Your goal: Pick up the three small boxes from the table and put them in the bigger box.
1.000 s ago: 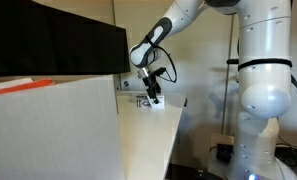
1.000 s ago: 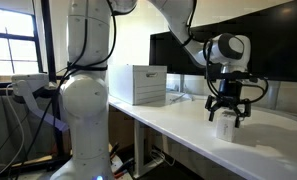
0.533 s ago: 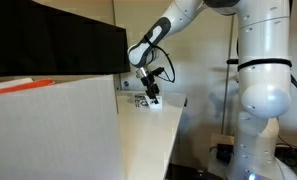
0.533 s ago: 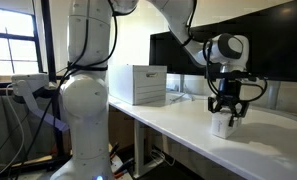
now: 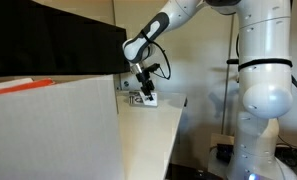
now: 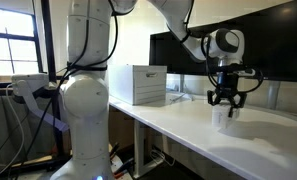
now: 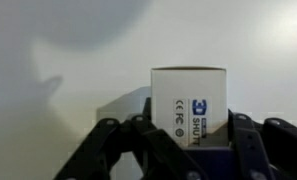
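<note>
My gripper (image 7: pixel 188 142) is shut on a small white box (image 7: pixel 188 100) with blue and dark print, one finger on each side of it. In both exterior views the gripper (image 6: pixel 226 103) (image 5: pixel 144 90) holds this box (image 6: pixel 224 119) (image 5: pixel 147 99) just above the cream-white table (image 6: pixel 178 128) (image 5: pixel 156 135). The bigger box (image 5: pixel 48 130) (image 6: pixel 138 85), pale and plain-sided, stands on the same table some way from the gripper. The other small boxes are out of my view.
A black panel (image 5: pixel 48 45) (image 6: pixel 278 40) stands along the back of the table behind the gripper. The robot's white base (image 6: pixel 78 166) (image 5: pixel 267 164) is beside the table's straight edge.
The jaws have shut on the small white box. The gripper has then risen a little and lifted the box off the tabletop.
</note>
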Robot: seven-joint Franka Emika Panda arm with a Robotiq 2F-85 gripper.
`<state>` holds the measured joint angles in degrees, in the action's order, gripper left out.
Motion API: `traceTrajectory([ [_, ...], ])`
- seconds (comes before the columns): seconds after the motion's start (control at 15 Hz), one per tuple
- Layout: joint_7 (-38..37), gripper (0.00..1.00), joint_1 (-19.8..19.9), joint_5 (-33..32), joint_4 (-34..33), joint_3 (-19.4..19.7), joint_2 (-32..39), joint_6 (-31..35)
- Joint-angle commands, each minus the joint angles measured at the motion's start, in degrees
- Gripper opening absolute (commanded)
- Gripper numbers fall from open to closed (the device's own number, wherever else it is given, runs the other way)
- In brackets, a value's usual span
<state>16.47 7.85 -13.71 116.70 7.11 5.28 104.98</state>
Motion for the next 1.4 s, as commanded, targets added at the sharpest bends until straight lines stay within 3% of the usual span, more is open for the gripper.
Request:
traceTrajectory([
  [0.0, 0.09, 0.31, -1.34, -0.1, -0.69, -1.29, -3.66, -5.23],
  [0.6, 1.19, 0.31, -7.05, -1.63, -4.91, -6.08, -11.88, -24.52],
  [1.33, 1.38, 0.31, -15.19, -0.58, -14.5, -13.14, -14.15, -35.08],
])
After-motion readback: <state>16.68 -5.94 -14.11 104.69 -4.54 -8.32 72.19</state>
